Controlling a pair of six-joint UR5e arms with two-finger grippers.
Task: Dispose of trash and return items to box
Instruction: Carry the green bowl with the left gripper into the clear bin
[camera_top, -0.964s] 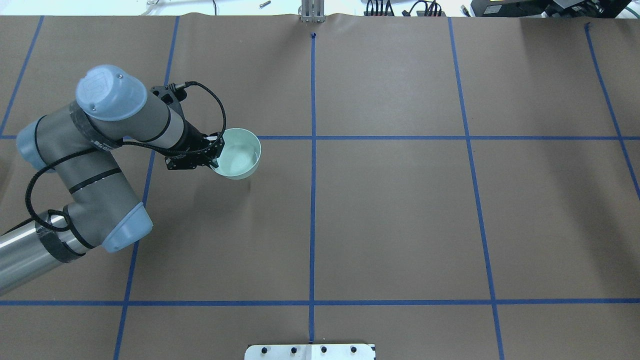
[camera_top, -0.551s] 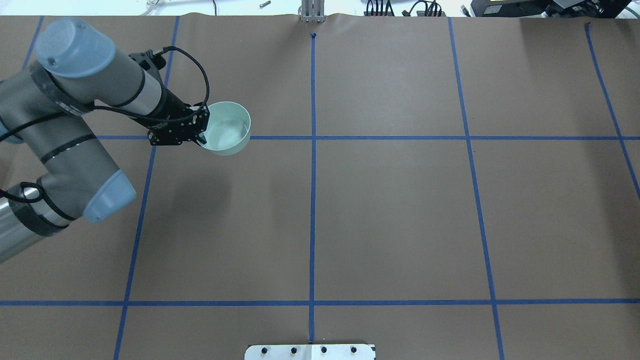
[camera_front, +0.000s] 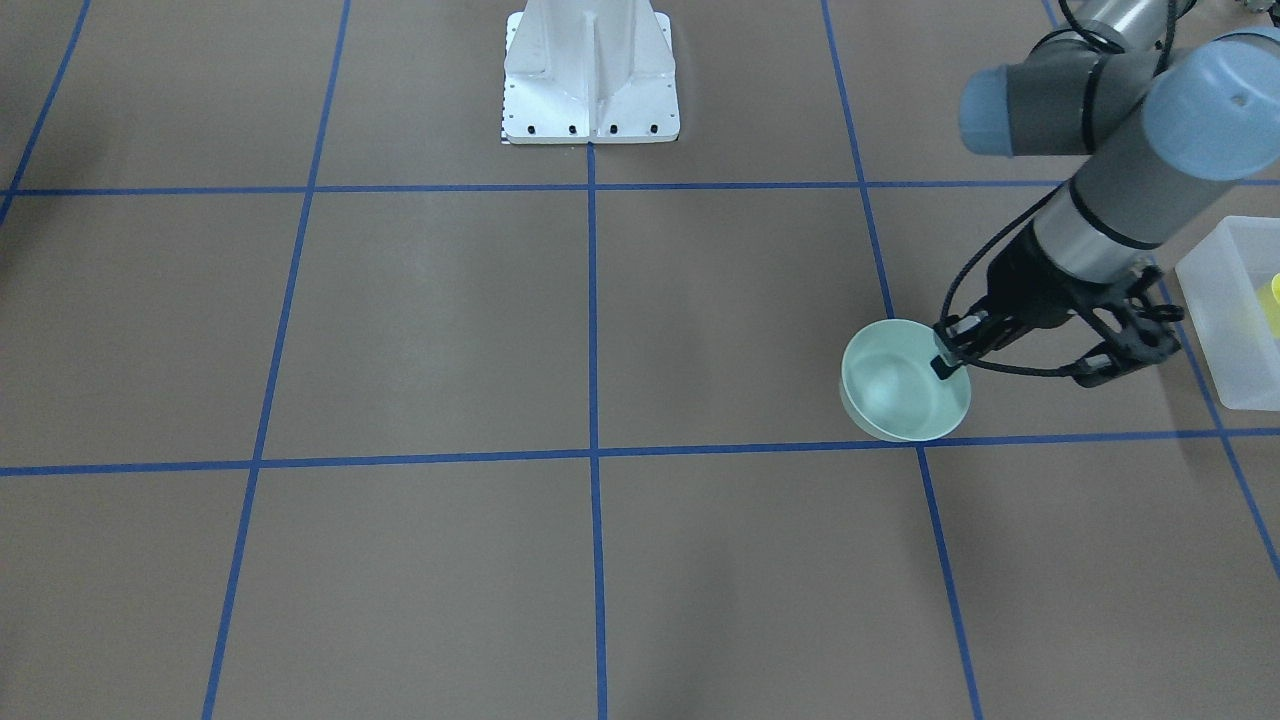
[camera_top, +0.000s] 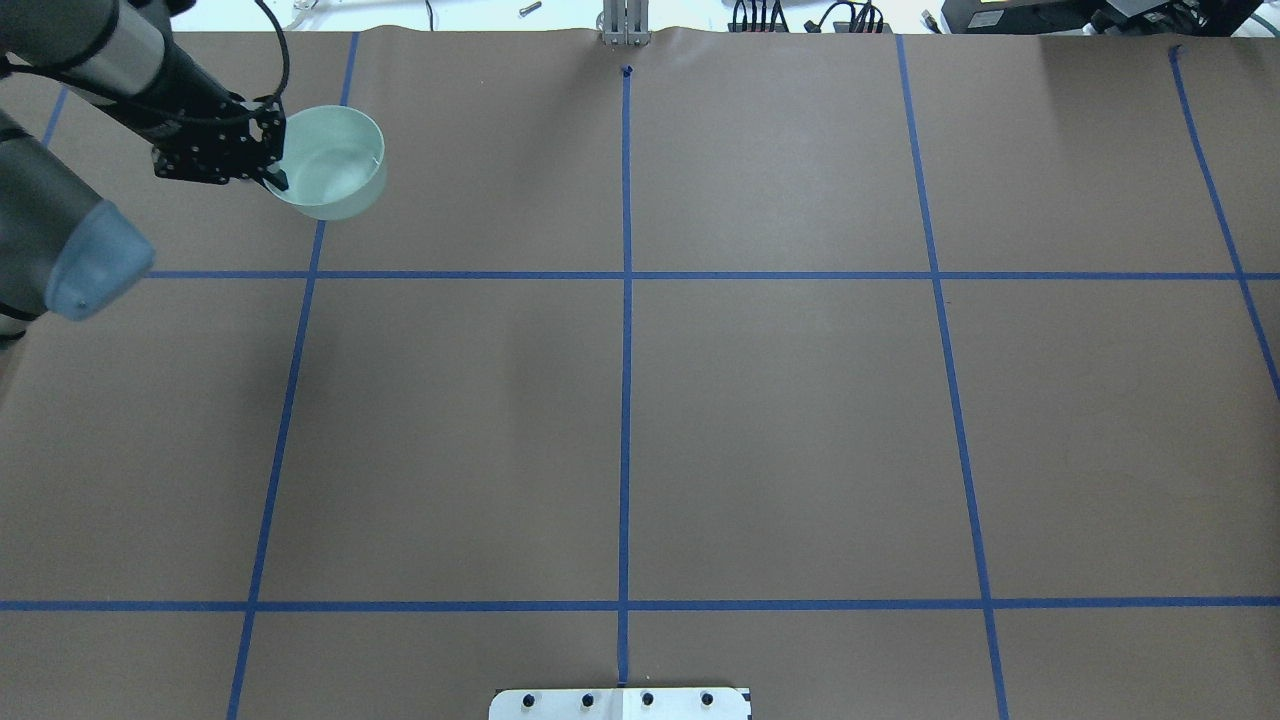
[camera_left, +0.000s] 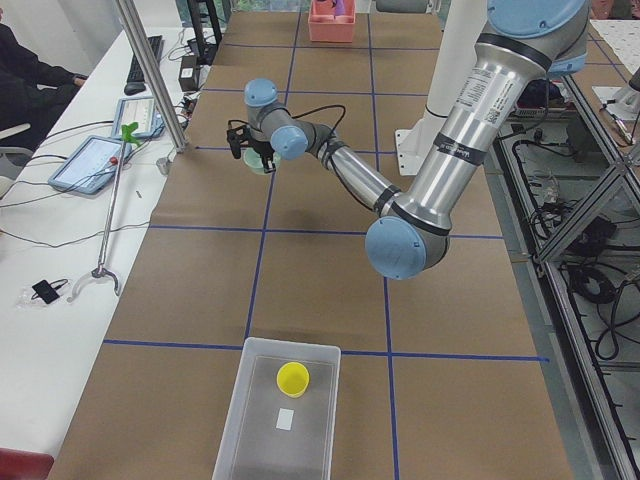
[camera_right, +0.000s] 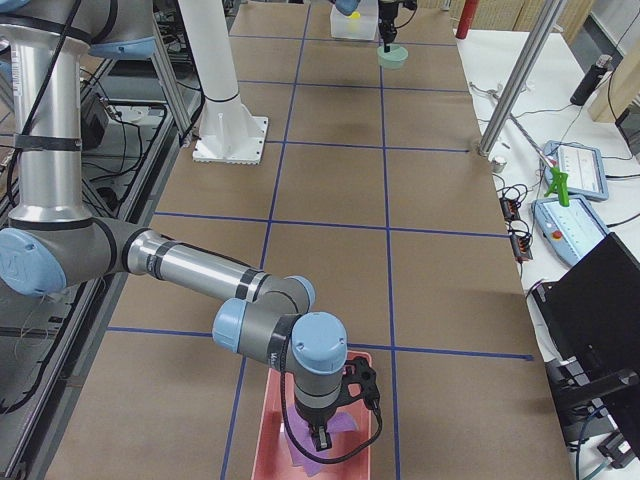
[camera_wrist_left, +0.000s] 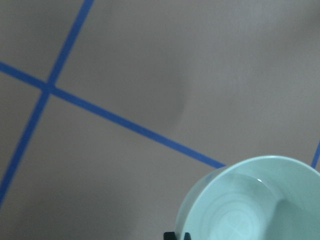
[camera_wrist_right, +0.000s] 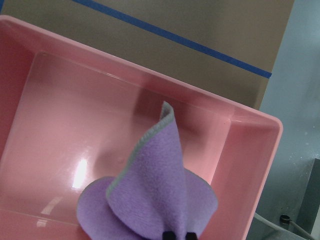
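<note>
Left claw (camera_front: 945, 362): clamped on rim of mint bowl (camera_front: 895, 385), held above surface (camera_front: 700, 330). Box (camera_front: 1215, 310): just beyond claw's left, long axis running away from it, yellow cup (camera_left: 293, 378) inside; left arm nearer. Right claw (camera_wrist_right: 178, 234): far end, apparently pinching purple cloth (camera_wrist_right: 150, 200) over pink tray (camera_wrist_right: 240, 145)

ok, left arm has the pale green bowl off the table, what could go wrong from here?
1. The left gripper pinches the pale green round bowl at one spot on its rim, so it could swing or slip during the carry.
2. The small yellow plastic cup already stands in the translucent white plastic bin; lowering the bowl there could knock it over.
</note>
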